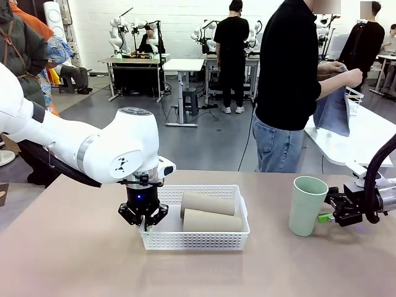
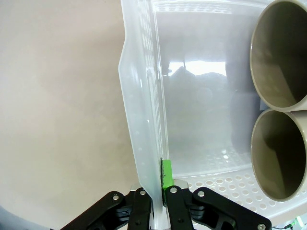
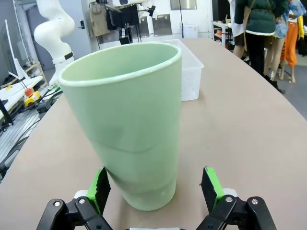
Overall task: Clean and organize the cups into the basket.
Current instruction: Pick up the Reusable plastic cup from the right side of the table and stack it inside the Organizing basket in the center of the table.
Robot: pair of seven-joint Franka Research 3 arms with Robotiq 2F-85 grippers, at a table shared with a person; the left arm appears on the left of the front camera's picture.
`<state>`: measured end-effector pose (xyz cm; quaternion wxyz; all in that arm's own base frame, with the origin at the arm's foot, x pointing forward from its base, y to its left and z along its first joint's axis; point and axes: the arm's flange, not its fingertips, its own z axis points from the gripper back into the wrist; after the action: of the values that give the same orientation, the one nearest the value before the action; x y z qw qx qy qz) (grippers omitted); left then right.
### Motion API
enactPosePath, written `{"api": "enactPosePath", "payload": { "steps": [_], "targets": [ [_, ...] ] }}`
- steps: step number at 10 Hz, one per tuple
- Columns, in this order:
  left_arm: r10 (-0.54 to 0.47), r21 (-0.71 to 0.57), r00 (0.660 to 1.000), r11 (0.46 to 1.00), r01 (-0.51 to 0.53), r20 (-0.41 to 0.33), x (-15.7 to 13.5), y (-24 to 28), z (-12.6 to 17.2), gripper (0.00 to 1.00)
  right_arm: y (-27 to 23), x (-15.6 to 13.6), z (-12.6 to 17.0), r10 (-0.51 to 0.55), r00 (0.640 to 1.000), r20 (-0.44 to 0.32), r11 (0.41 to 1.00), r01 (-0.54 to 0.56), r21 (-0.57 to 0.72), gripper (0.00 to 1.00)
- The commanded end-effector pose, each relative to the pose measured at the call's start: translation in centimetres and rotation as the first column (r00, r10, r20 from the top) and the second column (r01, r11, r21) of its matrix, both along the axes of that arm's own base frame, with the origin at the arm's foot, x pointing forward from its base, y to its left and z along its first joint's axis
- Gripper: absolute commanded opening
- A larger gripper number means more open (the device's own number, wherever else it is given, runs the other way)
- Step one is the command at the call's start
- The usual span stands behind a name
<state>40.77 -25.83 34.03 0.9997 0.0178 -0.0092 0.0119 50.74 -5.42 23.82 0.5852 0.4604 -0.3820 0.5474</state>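
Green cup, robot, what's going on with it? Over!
Left gripper shut on basket wall. Right gripper open, just short of upright mint-green cup. Two tan cups lying in basket. Nothing between cup and basket.

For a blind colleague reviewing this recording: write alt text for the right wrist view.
A tall pale mint-green tapered cup stands upright on the tan table, with the open right gripper just short of it, its two green-padded fingers apart. Behind the cup sits a shallow white plastic basket.
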Motion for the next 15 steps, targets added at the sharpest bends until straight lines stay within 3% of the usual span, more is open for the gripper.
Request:
{"api": "enactPosePath", "payload": {
  "steps": [1, 10, 11, 12, 13, 14, 15],
  "targets": [
    [-0.009, 0.009, 1.0, 1.0, 0.009, -0.005, -0.4, 0.3, -0.3, 0.0, 1.2, 0.3, -0.3, 0.013, 1.0, 0.012, 1.0, -0.014, 0.016, 1.0],
    [-0.009, 0.009, 1.0, 1.0, 0.009, -0.005, -0.4, 0.3, -0.3, 0.0, 7.0, -0.3, -1.5, 0.144, 0.987, -0.068, 0.989, -0.142, 0.03, 1.0],
    [-0.009, 0.009, 1.0, 1.0, 0.009, -0.005, -0.4, 0.3, -0.3, 0.0, 6.9, -0.4, -1.6, 0.145, 0.987, -0.062, 0.989, -0.144, 0.025, 0.4],
    [-0.009, 0.009, 1.0, 1.0, 0.009, -0.005, -0.4, 0.3, -0.3, 0.0, 6.6, -0.4, -1.4, 0.134, 0.989, -0.059, 0.991, -0.132, 0.03, 0.4],
    [-0.009, 0.009, 1.0, 1.0, 0.009, -0.005, -0.4, 0.3, -0.3, 0.0, 6.4, -0.3, -1.3, 0.127, 0.99, -0.054, 0.991, -0.125, 0.034, 0.0],
    [-0.009, 0.009, 1.0, 1.0, 0.009, -0.005, -0.4, 0.3, -0.3, 0.0, 6.2, -0.4, -1.2, 0.123, 0.991, -0.052, 0.992, -0.122, 0.037, 0.36],
    [-0.009, 0.009, 1.0, 1.0, 0.009, -0.005, -0.4, 0.3, -0.3, 0.0, 6.1, -0.4, -1.2, 0.12, 0.992, -0.051, 0.992, -0.118, 0.038, 0.0]
  ]
}}
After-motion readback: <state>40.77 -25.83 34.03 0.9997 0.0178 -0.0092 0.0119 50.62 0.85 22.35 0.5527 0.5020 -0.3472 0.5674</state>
